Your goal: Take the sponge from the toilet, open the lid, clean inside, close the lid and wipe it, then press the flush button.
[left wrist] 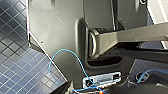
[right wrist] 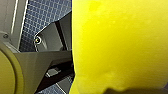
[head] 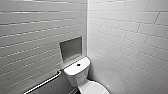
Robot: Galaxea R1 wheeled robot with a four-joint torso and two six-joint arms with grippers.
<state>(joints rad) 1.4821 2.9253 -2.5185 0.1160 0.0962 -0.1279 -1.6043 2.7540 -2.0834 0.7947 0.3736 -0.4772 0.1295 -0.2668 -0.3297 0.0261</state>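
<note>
The white toilet (head: 76, 72) stands in the corner of the tiled room, low in the head view. Its round dark flush button (head: 78, 64) sits in the middle of the tank top. Below the tank, the white lid (head: 93, 88) lies down over the bowl and is cut off by the picture's edge. The yellow sponge (right wrist: 120, 45) looms very large and close in the right wrist view, and my right gripper is shut on it. My left gripper stands open with nothing in it; its wrist view looks at my own dark body panels.
A metal grab bar (head: 43, 83) runs along the left wall beside the toilet. A recessed niche (head: 70, 48) is set in that wall above the tank. White tiled walls meet behind the toilet. Blue mosaic floor tiles (left wrist: 15, 62) lie under the arms.
</note>
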